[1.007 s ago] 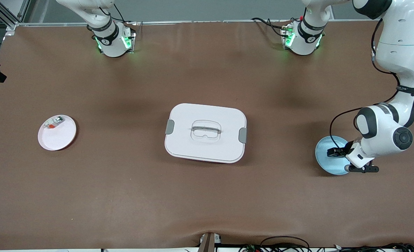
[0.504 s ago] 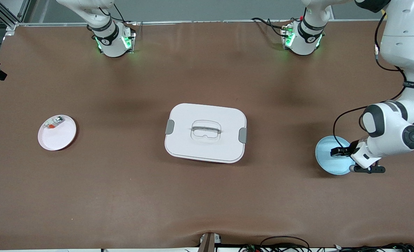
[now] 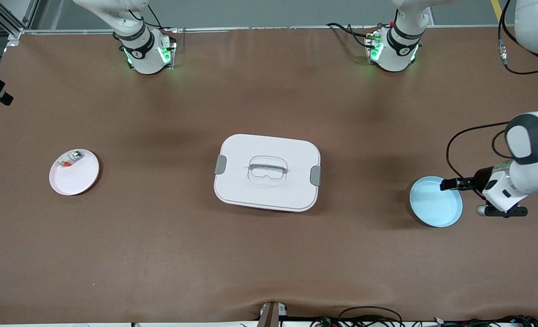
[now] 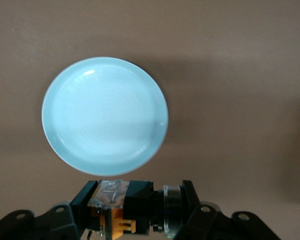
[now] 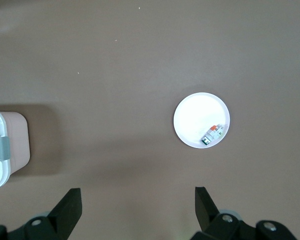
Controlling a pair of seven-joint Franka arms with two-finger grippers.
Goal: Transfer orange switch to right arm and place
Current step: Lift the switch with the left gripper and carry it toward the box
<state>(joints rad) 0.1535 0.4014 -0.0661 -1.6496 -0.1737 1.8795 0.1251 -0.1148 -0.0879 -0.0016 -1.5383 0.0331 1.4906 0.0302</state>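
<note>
My left gripper (image 3: 450,184) (image 4: 137,205) is shut on the orange switch (image 4: 132,209), a small black push-button with orange marks and a clear ring. It holds the switch in the air over the rim of the empty light blue plate (image 3: 435,208) (image 4: 105,115) at the left arm's end of the table. In the front view the switch is hidden between the fingers. My right gripper (image 5: 138,210) is open and empty, high over the table near the white plate (image 5: 199,120); its black finger shows at the left edge of the front view.
A white lidded box (image 3: 267,172) with grey clips sits mid-table; its corner shows in the right wrist view (image 5: 0,150). The white plate (image 3: 74,172) at the right arm's end holds a small silver-white part with a red-orange bit (image 3: 70,160) (image 5: 212,135).
My left gripper has risen off the blue plate with the switch and moved toward the left arm's end of the table, uncovering the plate. The right arm has not visibly moved.
</note>
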